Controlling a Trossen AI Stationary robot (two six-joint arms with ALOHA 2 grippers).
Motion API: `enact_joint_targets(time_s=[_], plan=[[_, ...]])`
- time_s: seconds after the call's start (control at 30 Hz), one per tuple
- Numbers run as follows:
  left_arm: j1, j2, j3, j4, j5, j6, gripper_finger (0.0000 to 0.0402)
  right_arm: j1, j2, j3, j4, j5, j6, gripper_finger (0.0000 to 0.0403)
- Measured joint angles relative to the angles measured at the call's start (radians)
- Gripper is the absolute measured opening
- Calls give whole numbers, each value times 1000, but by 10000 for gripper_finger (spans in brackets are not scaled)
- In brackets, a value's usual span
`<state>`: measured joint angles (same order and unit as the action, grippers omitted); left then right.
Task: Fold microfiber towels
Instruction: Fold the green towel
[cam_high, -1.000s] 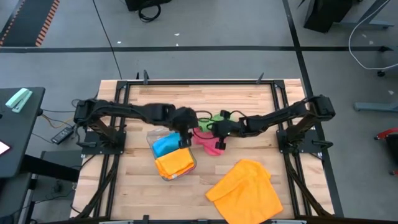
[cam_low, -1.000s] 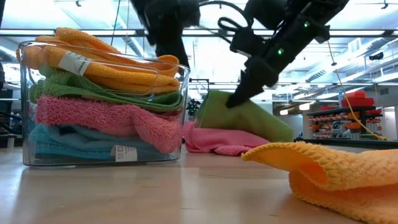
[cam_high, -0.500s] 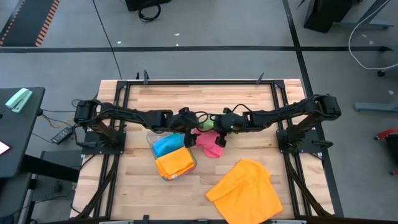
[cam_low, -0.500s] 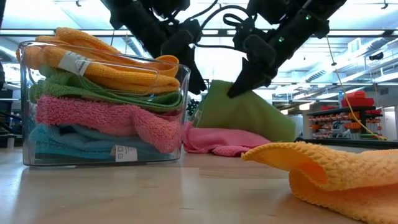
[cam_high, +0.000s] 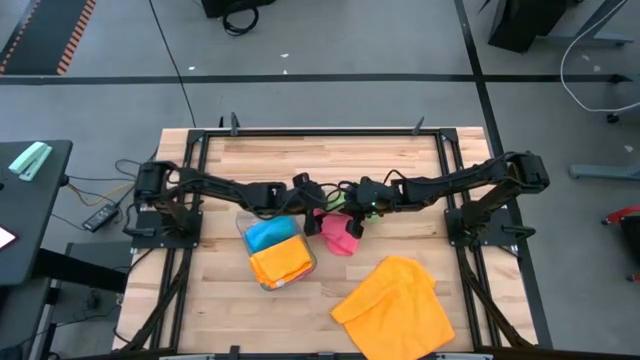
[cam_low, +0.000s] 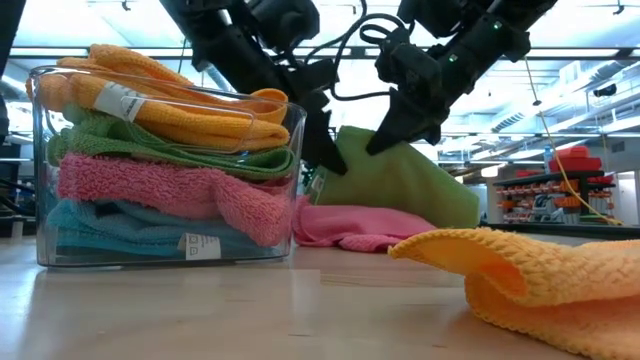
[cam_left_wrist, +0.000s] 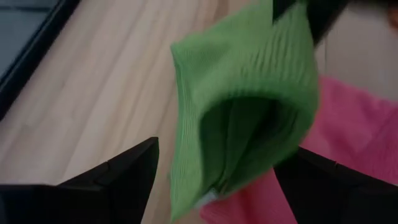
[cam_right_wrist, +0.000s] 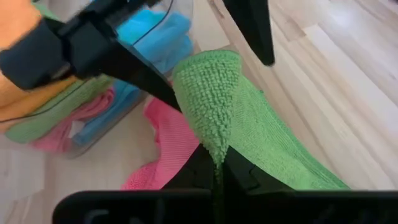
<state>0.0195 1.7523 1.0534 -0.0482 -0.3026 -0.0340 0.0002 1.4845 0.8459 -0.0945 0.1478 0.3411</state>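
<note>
A: Where is the green towel (cam_low: 405, 185)?

B: Above the pink towel (cam_low: 360, 226), pinched in our right gripper (cam_low: 385, 135). Our left gripper (cam_left_wrist: 214, 180) gapes around its free edge.

A: Advice?

B: We should close only once one corner lies squarely between the fingers.

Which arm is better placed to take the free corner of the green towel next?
Left. Its end effector is open, with the green towel's hanging corner between the fingers. The right end effector is already shut on the towel's upper edge, holding it up above the pink towel.
</note>
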Motion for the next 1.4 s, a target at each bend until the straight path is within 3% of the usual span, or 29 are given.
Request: enact_joint_targets(time_s=[0.13,0.33,0.5,0.73,0.93,1.23,1.4], plan=[[4,19,1,4,24,2,310,0,0,0,-2,-1,8,9],[5,37,0,10,64,5,249,0,0,8,5,-13,15,9],[13,37,0,12,64,5,168,0,0,8,5,-13,15,10],[28,37,0,25,92,-8,20,0,0,8,7,-13,15,10],[56,35,71,-43,201,-31,13,-5,-27,9,-38,-27,-5,30],[147,35,286,-356,388,-62,10,-75,-188,9,-211,-33,-64,175],[206,35,462,-565,399,-78,10,-128,-319,9,-268,-26,-112,215]])
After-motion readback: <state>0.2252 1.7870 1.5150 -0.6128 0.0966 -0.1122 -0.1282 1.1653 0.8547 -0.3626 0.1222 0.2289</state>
